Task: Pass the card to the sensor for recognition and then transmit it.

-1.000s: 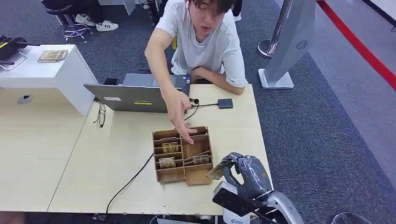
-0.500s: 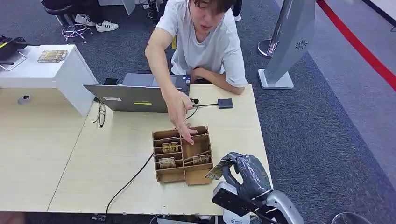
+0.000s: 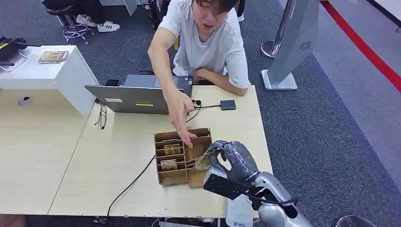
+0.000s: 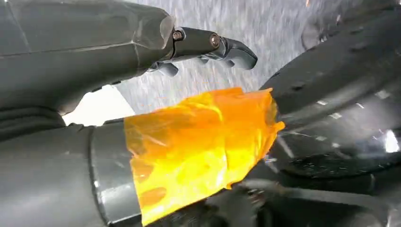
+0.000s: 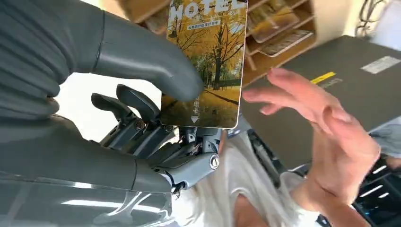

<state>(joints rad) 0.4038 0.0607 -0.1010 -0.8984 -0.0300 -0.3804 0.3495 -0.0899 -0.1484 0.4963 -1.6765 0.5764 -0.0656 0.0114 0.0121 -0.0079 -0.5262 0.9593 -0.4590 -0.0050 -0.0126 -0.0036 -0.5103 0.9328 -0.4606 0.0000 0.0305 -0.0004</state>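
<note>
**Right hand grips hotel card above the cardboard organiser**

The right hand [image 3: 235, 161] pinches a hotel card [image 3: 204, 161] between its thick thumb and darker fingers; the right wrist view shows the card [image 5: 208, 61] printed with autumn trees and the word HOTEL. Card and hand hang over the near right corner of a compartmented cardboard organiser [image 3: 185, 156] holding more cards. A person's hand [image 3: 182, 118] reaches down over the far side of that box, fingertips at its middle divider, close to the robot's fingers.

The left hand [image 4: 142, 94] holds nothing, fingers apart, with orange tape [image 4: 198, 146] wrapped round its thumb.

The organiser sits on a light wooden table [image 3: 118, 156]. Farther back stand an open laptop [image 3: 137, 97], glasses [image 3: 101, 116] to its left and a small dark card reader [image 3: 228, 104] on a cable to its right. A black cable [image 3: 132, 184] runs to the near edge. Right of the table lies grey carpet [image 3: 321, 142] with a silver kiosk stand [image 3: 293, 42] and a red floor stripe [image 3: 364, 47]. A white desk [image 3: 47, 71] abuts the far left.
</note>
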